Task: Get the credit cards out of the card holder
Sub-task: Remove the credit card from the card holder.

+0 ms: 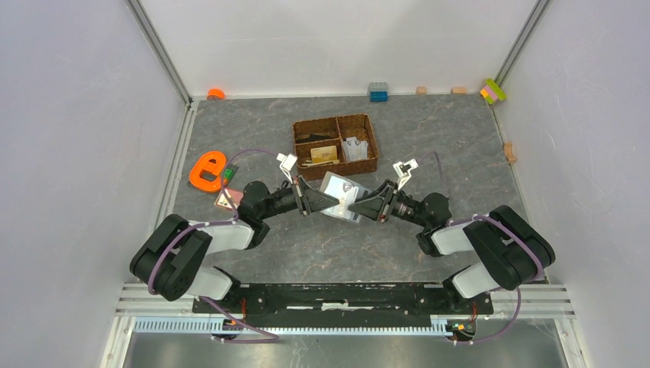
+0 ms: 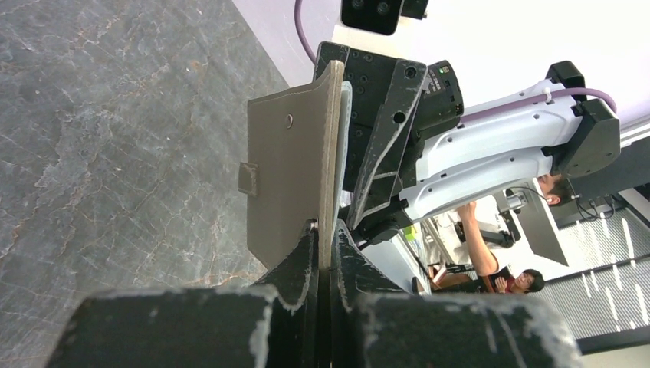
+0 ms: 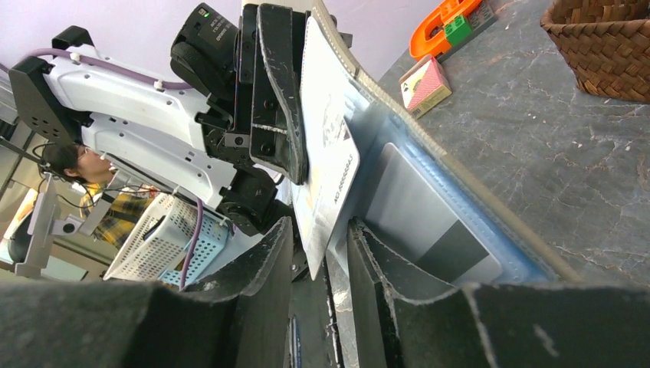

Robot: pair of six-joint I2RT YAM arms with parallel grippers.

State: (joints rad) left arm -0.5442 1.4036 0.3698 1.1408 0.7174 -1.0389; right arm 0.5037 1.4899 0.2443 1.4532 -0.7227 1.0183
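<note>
Left end effector (image 1: 328,201), closed tight, pinches the card holder (image 1: 343,198) in mid-air above the worktop (image 1: 306,249). Right end effector (image 3: 322,230), jaws parted, straddles a protruding pale credit card (image 3: 331,165). It should pinch squarely, then pull straight out.

Count so far:
- 1 card holder (image 1: 337,190)
- 3 cards I can make out:
  - 1 pale card (image 3: 331,184) sticking out of the holder
  - 1 grey card (image 3: 429,226) in its pocket
  - 1 tan card (image 1: 325,153) in the basket
- 1 basket (image 1: 341,172) with 3 compartments; the white stuff in the right one is too small to count
- 2 arms (image 1: 230,230) (image 1: 467,234)
- 1 orange e-shaped piece (image 1: 205,170)
- 1 red box (image 3: 426,83)
- 1 blue-grey brick (image 1: 378,92)
- 3 tan blocks (image 1: 421,90) (image 1: 458,90) (image 1: 510,152)
- 1 multicolour block stack (image 1: 493,90)
- 1 orange bit (image 1: 216,93) in the back-left corner
</note>
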